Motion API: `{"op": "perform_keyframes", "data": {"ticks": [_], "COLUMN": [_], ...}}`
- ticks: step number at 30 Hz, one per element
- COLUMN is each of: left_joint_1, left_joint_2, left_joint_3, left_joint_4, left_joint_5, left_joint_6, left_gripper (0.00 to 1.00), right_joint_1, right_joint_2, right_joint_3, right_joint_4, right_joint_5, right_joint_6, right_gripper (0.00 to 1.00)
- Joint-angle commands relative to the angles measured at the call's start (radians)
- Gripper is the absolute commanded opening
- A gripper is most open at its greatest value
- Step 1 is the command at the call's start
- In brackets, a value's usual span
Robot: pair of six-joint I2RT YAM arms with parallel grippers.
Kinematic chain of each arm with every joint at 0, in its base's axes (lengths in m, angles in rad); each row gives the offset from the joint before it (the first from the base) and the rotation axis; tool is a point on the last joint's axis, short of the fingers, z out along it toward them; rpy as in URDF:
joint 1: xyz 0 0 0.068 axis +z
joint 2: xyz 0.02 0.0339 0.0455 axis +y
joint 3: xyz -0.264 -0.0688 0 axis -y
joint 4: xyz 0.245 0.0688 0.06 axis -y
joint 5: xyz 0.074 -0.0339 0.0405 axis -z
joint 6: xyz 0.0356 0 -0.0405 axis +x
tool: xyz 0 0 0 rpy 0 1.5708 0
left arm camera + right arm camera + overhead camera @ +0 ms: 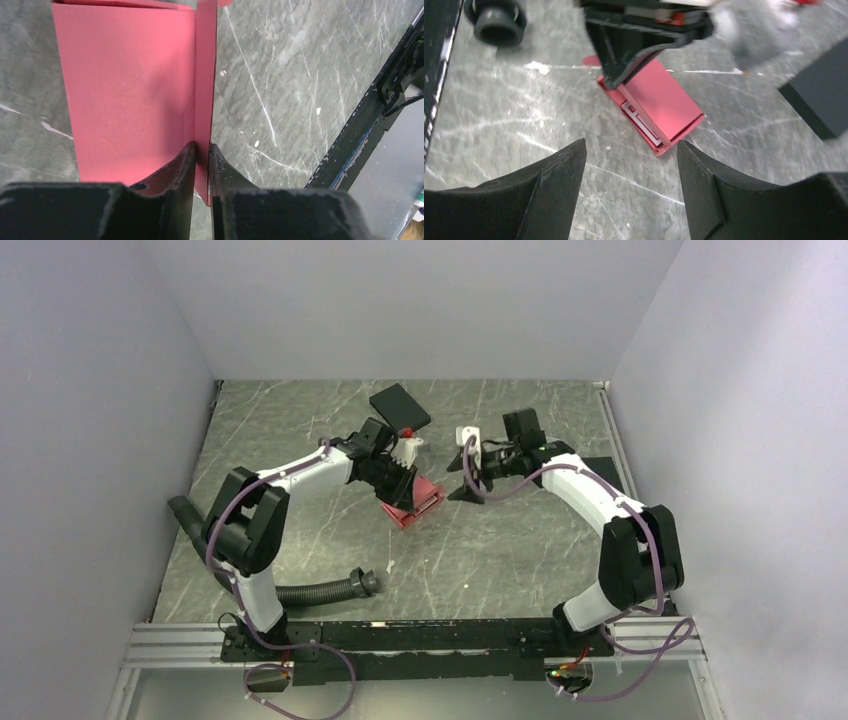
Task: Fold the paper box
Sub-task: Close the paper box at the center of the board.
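The pinkish-red paper box [418, 502] lies on the grey marbled table [480, 550] near the middle. My left gripper [398, 483] comes down on its left side. In the left wrist view the left gripper [201, 148] is shut on an upright side flap [205, 75] of the paper box [130, 90], one finger on each face. My right gripper [462, 480] stands to the right of the box, apart from it. From the right wrist, the right gripper [631, 145] is open over bare table, with the paper box [659, 107] lying beyond its fingertips.
A black flat box [400, 407] lies at the back. A black corrugated hose [320, 590] lies at the front left. Grey walls close in the table on three sides.
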Motion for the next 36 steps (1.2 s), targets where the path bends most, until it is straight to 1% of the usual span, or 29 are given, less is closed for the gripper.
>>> {"op": "perform_keyframes", "data": {"ticks": [1, 3, 5, 9, 13, 17, 22, 29, 33, 35, 36], "left_joint_1": [-0.021, -0.029, -0.036, -0.048, -0.054, -0.057, -0.058, -0.059, -0.059, -0.059, -0.059], "left_joint_2": [0.014, 0.015, 0.017, 0.016, 0.021, 0.013, 0.008, 0.001, 0.001, 0.000, -0.001], "left_joint_3": [0.034, 0.039, 0.041, 0.045, 0.050, 0.043, 0.036, 0.027, 0.025, 0.025, 0.024], "left_joint_4": [-0.057, -0.065, -0.071, -0.076, -0.085, -0.085, -0.084, -0.079, -0.079, -0.080, -0.079], "left_joint_5": [-0.016, -0.018, -0.023, -0.026, -0.031, -0.033, -0.030, -0.024, -0.023, -0.024, -0.025], "left_joint_6": [0.057, 0.065, 0.071, 0.077, 0.080, 0.078, 0.078, 0.074, 0.072, 0.071, 0.070], "left_gripper": [0.20, 0.20, 0.21, 0.21, 0.22, 0.22, 0.23, 0.24, 0.24, 0.24, 0.24], "right_joint_1": [0.041, 0.057, 0.072, 0.102, 0.141, 0.180, 0.218, 0.258, 0.280, 0.289, 0.294], "right_joint_2": [-0.020, -0.010, -0.009, 0.008, 0.058, 0.094, 0.123, 0.141, 0.151, 0.156, 0.158], "right_joint_3": [-0.027, -0.027, -0.036, -0.033, 0.003, 0.012, 0.004, -0.022, -0.030, -0.035, -0.035], "right_joint_4": [-0.168, -0.196, -0.189, -0.149, -0.165, -0.149, -0.073, 0.042, 0.056, 0.056, 0.051], "right_joint_5": [-0.025, -0.005, 0.011, 0.049, 0.086, 0.141, 0.197, 0.300, 0.338, 0.348, 0.350], "right_joint_6": [-0.464, -0.531, -0.574, -0.581, -0.608, -0.620, -0.597, -0.566, -0.582, -0.594, -0.606], "right_gripper": [0.71, 0.72, 0.72, 0.72, 0.68, 0.62, 0.51, 0.41, 0.37, 0.33, 0.29]}}
